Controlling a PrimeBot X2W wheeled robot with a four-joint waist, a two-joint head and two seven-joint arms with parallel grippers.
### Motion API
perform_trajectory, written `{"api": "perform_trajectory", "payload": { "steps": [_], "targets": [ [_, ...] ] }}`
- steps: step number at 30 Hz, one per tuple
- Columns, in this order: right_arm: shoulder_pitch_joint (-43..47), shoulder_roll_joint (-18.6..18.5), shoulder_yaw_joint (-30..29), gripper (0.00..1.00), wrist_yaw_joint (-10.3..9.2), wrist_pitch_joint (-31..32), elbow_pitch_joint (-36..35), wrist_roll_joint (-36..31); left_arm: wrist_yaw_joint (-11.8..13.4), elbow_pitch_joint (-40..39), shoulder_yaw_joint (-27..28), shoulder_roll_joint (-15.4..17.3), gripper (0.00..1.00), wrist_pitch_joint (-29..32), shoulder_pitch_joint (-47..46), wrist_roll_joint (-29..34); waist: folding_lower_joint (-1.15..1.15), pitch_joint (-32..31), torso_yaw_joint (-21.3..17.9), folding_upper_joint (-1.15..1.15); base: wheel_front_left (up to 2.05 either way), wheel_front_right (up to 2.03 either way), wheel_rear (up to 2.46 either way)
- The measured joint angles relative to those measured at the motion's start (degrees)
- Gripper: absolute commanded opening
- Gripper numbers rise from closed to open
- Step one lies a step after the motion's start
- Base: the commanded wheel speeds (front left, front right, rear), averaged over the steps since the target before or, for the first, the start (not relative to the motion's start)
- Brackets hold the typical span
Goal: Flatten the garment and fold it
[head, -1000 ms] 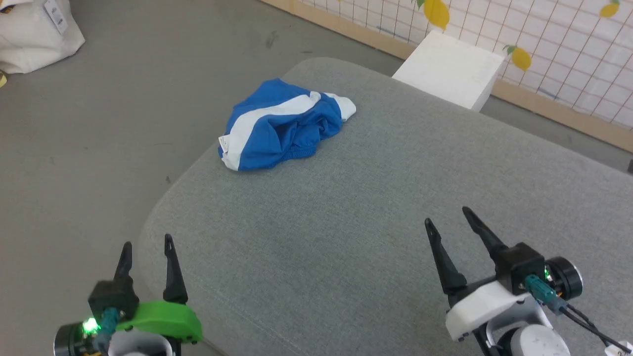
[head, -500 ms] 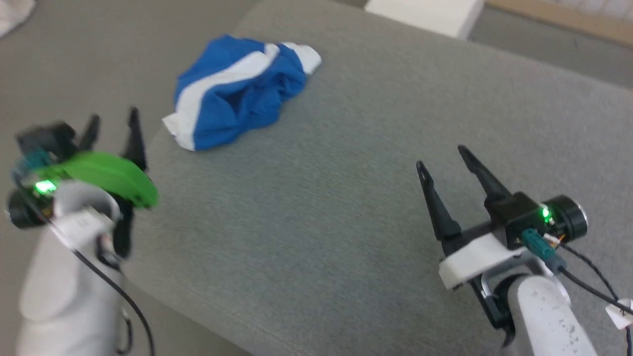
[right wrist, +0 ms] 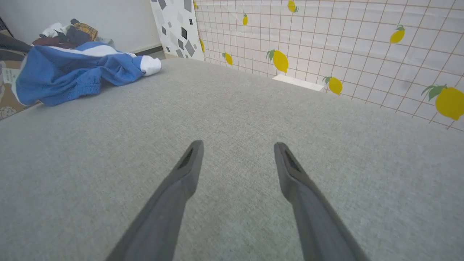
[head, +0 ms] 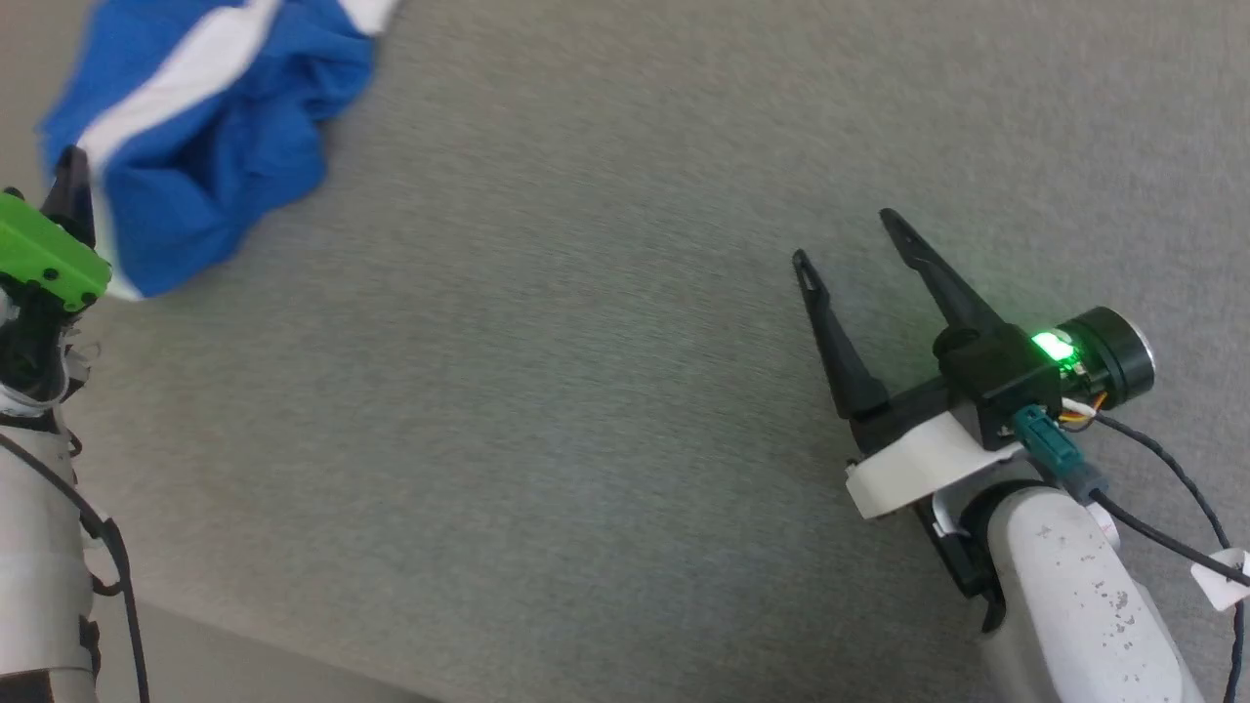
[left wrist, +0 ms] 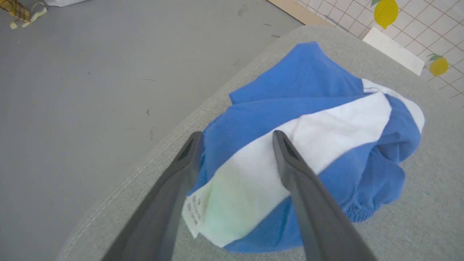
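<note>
1. The garment (left wrist: 308, 108): blue shorts in a crumpled heap on the grey fabric surface (head: 586, 391), at its rounded corner and right by the stitched edge. Not flat, not folded.
2. A broad white stripe (left wrist: 319, 145) runs across the top of the heap. The white tag (left wrist: 194, 214) sits at the end nearest the surface's edge. A gathered blue hem (left wrist: 357, 214) faces the surface's middle.
3. Left hand (left wrist: 236, 135): fingers apart, holding nothing, above the surface's corner and over the heap. In the left wrist view the right tip shows over the stripe's upper edge, the left tip at the heap's left edge. Whether they touch the cloth cannot be told.
4. In the head view, one dark left finger and its green cover (head: 44, 256) show at the surface's left border, just beside the heap. That view is slightly blurred.
5. Right hand (head: 844, 235): fingers apart and empty, over the bare middle of the surface, well apart from the garment. A green light (head: 1050, 344) is lit at its wrist.
6. Grey floor (left wrist: 90, 72) lies off the surface's corner edge.
7. A grid wall with lemon prints (right wrist: 326, 43) stands beyond the surface's far side, with a flat white block (left wrist: 393, 50) low against it.
8. A pile of clothes (right wrist: 69, 34) lies off the surface, behind the garment in the right wrist view.
</note>
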Motion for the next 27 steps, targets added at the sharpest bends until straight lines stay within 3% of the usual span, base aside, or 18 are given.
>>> {"api": "perform_trajectory", "payload": {
  "steps": [9, 10, 11, 12, 15, 21, 27],
  "targets": [
    [-2.27, 0.71, 2.02, 1.00, 0.03, -1.34, -1.13, 0.83, 4.85, 0.67, 2.11, 1.30, 1.00, 8.93, -0.30, -3.13, -0.01, 7.31, -5.85, 0.00, 0.00, 0.00, 0.00],
    [-2.52, 0.90, 2.27, 1.00, 0.04, -1.60, -1.09, 1.00, 5.11, 0.25, 2.14, 1.79, 0.73, 10.10, -0.18, -3.19, -0.01, 7.72, -6.47, 0.01, 0.00, 0.00, 0.00],
    [-2.70, 1.09, 2.46, 1.00, 0.04, -1.81, -1.01, 1.05, 5.31, -0.31, 2.13, 2.32, 0.00, 10.88, -0.01, -3.19, -0.01, 7.96, -6.94, 0.01, 0.00, 0.00, 0.00],
    [-2.94, 1.23, 2.70, 1.00, 0.04, -2.05, -0.83, 1.18, 5.44, -1.11, 2.07, 2.89, 0.00, 11.43, 0.41, -3.10, -0.01, 8.11, -7.46, 0.01, 0.00, 0.00, 0.00],
    [-3.50, 1.43, 2.64, 1.00, 0.04, -3.57, 1.80, 2.02, 6.17, -4.10, 1.61, 3.63, 0.00, 4.49, 2.92, 0.23, -0.01, 6.54, -8.76, 0.00, 0.00, 0.00, 0.00],
    [-0.85, 1.18, 0.62, 1.00, 0.03, -5.05, 7.02, 3.54, 6.79, -7.46, 0.40, 6.47, 0.00, -12.52, 4.31, 8.75, -0.01, 1.23, -9.81, 0.00, 0.00, 0.00, 0.00],
    [5.59, 1.01, -2.65, 1.00, 0.02, -5.54, 9.96, 4.60, 3.57, -11.38, -4.16, 7.83, 0.00, -21.19, 1.95, 13.14, -0.01, -7.03, -10.14, 0.00, 0.00, 0.00, 0.00]
  ]
}}
